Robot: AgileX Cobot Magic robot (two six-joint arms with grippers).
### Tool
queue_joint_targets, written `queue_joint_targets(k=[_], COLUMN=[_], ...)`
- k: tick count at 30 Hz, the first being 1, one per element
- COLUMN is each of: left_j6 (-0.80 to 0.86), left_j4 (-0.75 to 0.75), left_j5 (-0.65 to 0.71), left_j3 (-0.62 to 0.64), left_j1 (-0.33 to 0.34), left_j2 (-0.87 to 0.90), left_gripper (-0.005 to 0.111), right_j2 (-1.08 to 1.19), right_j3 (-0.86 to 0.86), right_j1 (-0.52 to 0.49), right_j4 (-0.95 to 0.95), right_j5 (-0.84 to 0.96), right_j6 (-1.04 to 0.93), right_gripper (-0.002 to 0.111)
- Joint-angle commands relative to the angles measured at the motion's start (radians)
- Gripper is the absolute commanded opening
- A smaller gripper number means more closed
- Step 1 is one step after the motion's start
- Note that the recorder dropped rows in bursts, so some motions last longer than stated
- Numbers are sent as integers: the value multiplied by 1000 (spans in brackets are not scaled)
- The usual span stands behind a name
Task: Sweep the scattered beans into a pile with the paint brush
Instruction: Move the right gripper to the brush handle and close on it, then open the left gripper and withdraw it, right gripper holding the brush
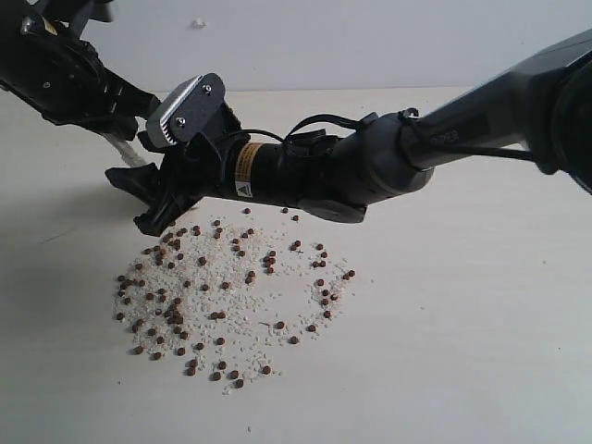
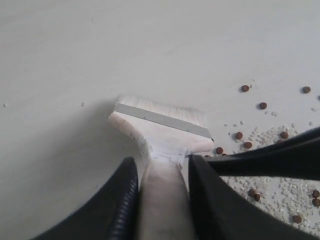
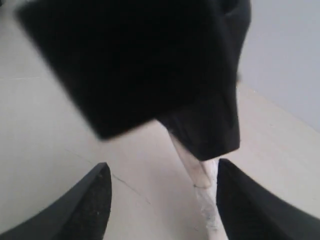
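Left of the scattered beans, left tool grips paint brush handle, bristles at desk; right tool gapes open, empty. Keep bristles flat, sweep inward w/ short, overlapping strokes.

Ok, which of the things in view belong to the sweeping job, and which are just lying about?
Job in hand:
- paint brush, clamped in the left gripper
- beans, scattered, not yet piled
- right gripper, open near the brush handle

Lying about:
- white grains, mixed among the beans
- table under it all
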Motion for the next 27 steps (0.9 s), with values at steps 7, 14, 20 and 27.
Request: queue_joint_targets(k=[7, 14, 20, 27], left_j6=[-3, 2, 3, 3], left_j4=[-71, -119, -141, -165], left_j5=[-64, -76, -84, -99], left_j3=[-8, -8, -8, -8], left_j1=[-3, -3, -3, -3], left_j2=[-4, -4, -4, -4], left_gripper=[0, 0, 0, 0], right_j2=[47, 69, 121, 121], right_j3=[-32, -71, -121, -121], right_j1=[4, 4, 4, 4], right_j4=[150, 168, 168, 164], right_j5=[-13, -31, -46, -46], right_j6=[-30, -58, -51, -54], right_gripper=[58, 58, 52, 46])
